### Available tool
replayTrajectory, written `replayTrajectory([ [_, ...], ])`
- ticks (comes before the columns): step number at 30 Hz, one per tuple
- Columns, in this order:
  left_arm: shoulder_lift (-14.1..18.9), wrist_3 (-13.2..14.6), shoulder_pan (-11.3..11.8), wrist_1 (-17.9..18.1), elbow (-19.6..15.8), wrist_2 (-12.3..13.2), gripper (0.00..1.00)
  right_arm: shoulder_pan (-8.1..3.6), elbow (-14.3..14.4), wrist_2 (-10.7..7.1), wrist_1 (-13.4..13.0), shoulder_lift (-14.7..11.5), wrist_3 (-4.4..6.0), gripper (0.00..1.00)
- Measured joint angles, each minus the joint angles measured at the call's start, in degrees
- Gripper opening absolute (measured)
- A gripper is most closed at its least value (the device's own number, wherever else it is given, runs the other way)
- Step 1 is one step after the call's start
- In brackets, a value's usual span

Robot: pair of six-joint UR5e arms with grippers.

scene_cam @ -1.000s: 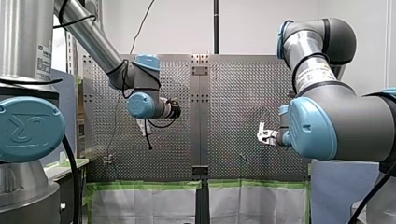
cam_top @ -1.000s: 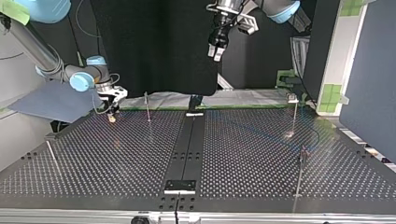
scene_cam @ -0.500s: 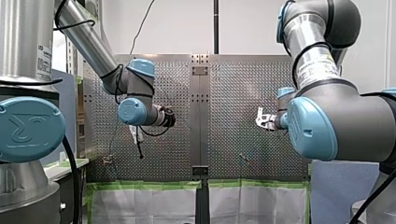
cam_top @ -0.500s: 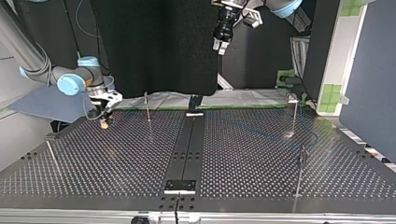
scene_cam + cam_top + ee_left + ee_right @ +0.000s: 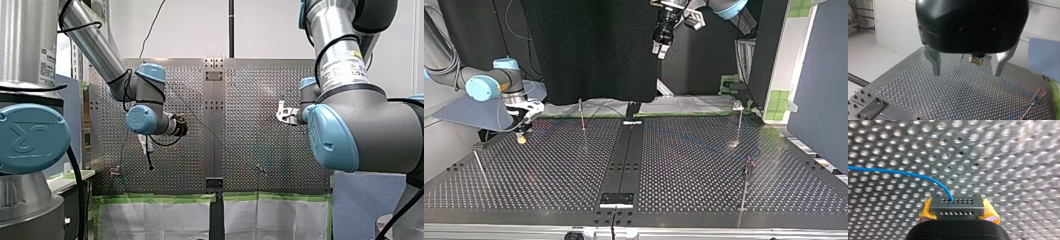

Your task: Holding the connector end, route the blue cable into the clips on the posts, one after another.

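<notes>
Pinching the connector (image 5: 957, 213) lets your right claw (image 5: 957, 206) steer the blue cable (image 5: 898, 172) ahead of it; your left claw (image 5: 967, 68) hangs spread, empty.

A black curtain (image 5: 594, 50) hangs behind the perforated table (image 5: 549, 170), with a blue-grey sheet (image 5: 464, 115) beside it at the top view's left.

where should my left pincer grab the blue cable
Probably the straight stretch of the blue cable between the connector in the right pincer and the post: bring the left pincer down from above, jaws across it, since it runs taut and unobstructed there.
</notes>
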Motion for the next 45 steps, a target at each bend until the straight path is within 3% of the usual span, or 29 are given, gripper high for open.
replayTrajectory([
  [15, 0.0, 0.0, -0.2, -0.1, 0.0, -0.3, 1.0, -0.36, 0.1, 0.06, 2.8, -7.1, -2.74, 0.0],
  [24, 0.0, -0.1, -0.2, -0.1, 0.0, -0.3, 1.0, -1.72, 3.4, 1.36, 1.9, -11.5, -3.67, 0.0],
  [31, 0.0, 0.0, -0.2, -0.1, 0.0, -0.3, 1.0, -2.49, 5.9, 1.84, 0.7, -10.2, -4.11, 0.0],
  [41, 0.0, -0.1, -0.2, 0.3, 0.0, -0.1, 1.0, -2.62, 6.1, 1.85, 0.9, -9.2, -4.69, 0.0],
  [45, 0.0, 0.8, -0.2, 1.1, 0.0, -0.1, 1.0, -2.47, 6.2, 1.96, 0.8, -9.1, -5.52, 0.0],
])
